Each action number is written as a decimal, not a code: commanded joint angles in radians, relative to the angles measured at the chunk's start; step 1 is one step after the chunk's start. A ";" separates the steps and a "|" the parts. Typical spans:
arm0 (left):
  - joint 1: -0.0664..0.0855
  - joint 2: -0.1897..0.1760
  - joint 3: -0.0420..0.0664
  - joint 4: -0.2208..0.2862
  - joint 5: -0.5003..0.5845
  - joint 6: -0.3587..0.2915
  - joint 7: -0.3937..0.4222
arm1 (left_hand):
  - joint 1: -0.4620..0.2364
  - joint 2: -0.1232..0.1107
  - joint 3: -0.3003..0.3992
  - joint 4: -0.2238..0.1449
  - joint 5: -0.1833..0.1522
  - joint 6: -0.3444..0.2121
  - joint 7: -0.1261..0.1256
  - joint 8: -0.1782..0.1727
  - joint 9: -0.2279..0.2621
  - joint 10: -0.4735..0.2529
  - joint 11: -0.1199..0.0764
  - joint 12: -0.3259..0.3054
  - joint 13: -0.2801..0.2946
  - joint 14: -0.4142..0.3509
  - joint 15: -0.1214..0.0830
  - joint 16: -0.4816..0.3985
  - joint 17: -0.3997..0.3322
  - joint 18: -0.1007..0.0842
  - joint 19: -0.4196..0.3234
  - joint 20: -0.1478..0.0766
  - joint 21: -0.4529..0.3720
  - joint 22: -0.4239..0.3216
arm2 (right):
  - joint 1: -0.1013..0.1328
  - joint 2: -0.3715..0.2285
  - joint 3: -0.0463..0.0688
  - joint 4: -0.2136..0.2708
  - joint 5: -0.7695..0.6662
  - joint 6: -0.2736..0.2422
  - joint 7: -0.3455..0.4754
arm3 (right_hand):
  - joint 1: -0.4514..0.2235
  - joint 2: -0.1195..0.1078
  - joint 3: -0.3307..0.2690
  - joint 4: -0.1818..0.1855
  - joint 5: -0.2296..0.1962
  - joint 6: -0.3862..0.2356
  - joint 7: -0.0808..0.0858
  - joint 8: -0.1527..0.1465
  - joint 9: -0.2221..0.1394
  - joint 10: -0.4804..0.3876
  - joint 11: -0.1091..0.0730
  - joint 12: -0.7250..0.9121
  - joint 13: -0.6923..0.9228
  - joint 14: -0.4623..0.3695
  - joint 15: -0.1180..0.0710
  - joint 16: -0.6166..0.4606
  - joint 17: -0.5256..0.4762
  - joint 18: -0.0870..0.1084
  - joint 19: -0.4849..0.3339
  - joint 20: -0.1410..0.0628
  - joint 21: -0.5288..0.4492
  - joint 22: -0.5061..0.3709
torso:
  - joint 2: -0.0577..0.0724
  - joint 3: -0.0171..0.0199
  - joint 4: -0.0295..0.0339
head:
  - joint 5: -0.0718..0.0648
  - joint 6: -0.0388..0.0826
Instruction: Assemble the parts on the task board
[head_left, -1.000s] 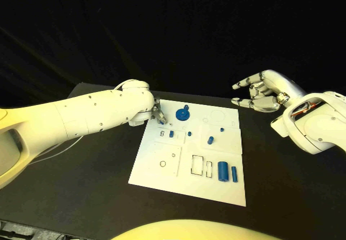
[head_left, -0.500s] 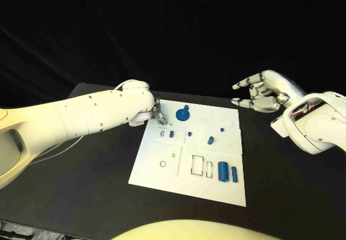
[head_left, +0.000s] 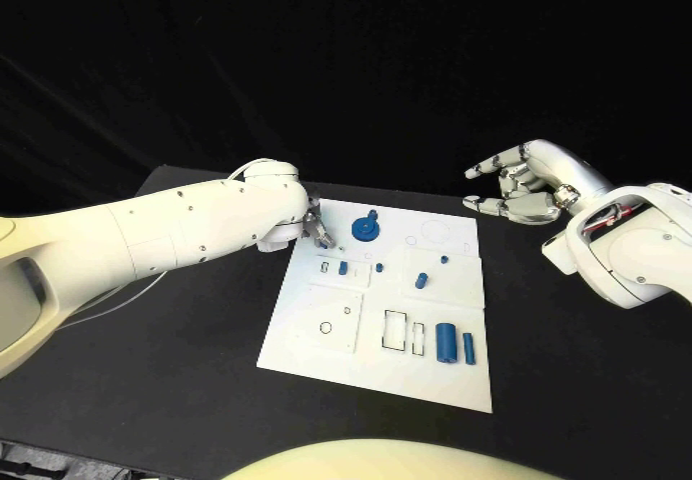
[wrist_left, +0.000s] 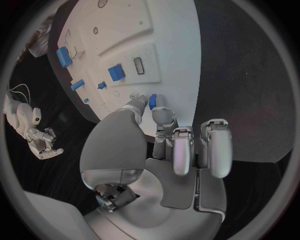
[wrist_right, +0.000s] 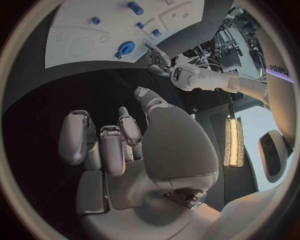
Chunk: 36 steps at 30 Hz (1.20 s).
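Left robot hand sits at the 10 o'clock corner of the task board, fingertips down at the board's edge. Left wrist view: thumb and one finger pinch a small blue part right over the board surface; the other fingers are extended beside it and touch nothing.

Right robot hand is up off the bench past the board's 2 o'clock corner, well apart from the board. Fingers curled in loosely, nothing in them; the right wrist view confirms an empty palm.

Parts on the board, head view:
- round blue disc with a knob at 12 o'clock, just beside the left robot hand
- small blue block and tiny blue peg left of centre
- blue angled piece at centre, small blue peg just beyond it
- large blue cylinder lying flat at 5 o'clock, slimmer blue pin just beside it, parallel

Black-outlined rectangular recesses sit next to the large cylinder, toward 6 o'clock. Small circle outlines at 8 o'clock. Can't tell from here whether the small pieces are seated in their slots or just lying on top.
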 joint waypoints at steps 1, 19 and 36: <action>0.000 0.001 0.001 0.001 0.002 -0.002 -0.040 | 0.001 0.006 -0.019 0.008 -0.002 0.007 0.002 0.002 -0.002 -0.002 0.002 0.006 0.003 0.109 0.003 0.007 0.263 -0.015 0.045 -0.003 0.004 0.186 | 0.000 0.000 0.000 0.001 -0.005 0.004 0.000 | -0.007 -0.007 0.000 0.006 0.006 0.005 0.001 0.002 -0.001 -0.001 -0.003 -0.004 -0.001 0.069 -0.004 -0.006 0.132 0.004 -0.006 0.001 -0.003 0.150 | 0.000 -0.0004 0.0004 | 0.000 0.001; 0.000 0.001 0.001 0.003 0.003 -0.004 -0.041 | 0.008 0.012 -0.036 0.016 -0.001 0.008 0.001 0.004 -0.005 0.000 0.001 0.010 0.006 0.109 0.003 0.007 0.263 -0.016 0.047 -0.003 0.007 0.189 | 0.000 0.000 0.000 0.001 -0.005 0.005 0.000 | -0.007 -0.007 0.000 0.006 0.006 0.005 0.001 0.002 -0.001 -0.001 -0.003 -0.004 -0.001 0.069 -0.004 -0.006 0.132 0.004 -0.006 0.001 -0.003 0.150 | 0.000 -0.0004 0.0005 | 0.001 0.000; 0.001 -0.004 0.005 0.013 -0.001 -0.002 -0.043 | 0.016 0.017 -0.041 0.018 0.000 0.009 0.000 0.005 -0.006 0.001 0.001 0.012 0.008 0.109 0.003 0.007 0.263 -0.017 0.049 -0.003 0.009 0.191 | 0.000 0.002 0.000 -0.001 -0.005 0.005 0.000 | -0.006 -0.007 -0.001 0.007 0.007 0.005 0.000 0.001 -0.001 0.001 -0.003 -0.003 0.001 0.070 -0.004 -0.005 0.134 0.004 -0.005 0.000 -0.001 0.151 | 0.000 0.0001 0.0004 | 0.003 -0.002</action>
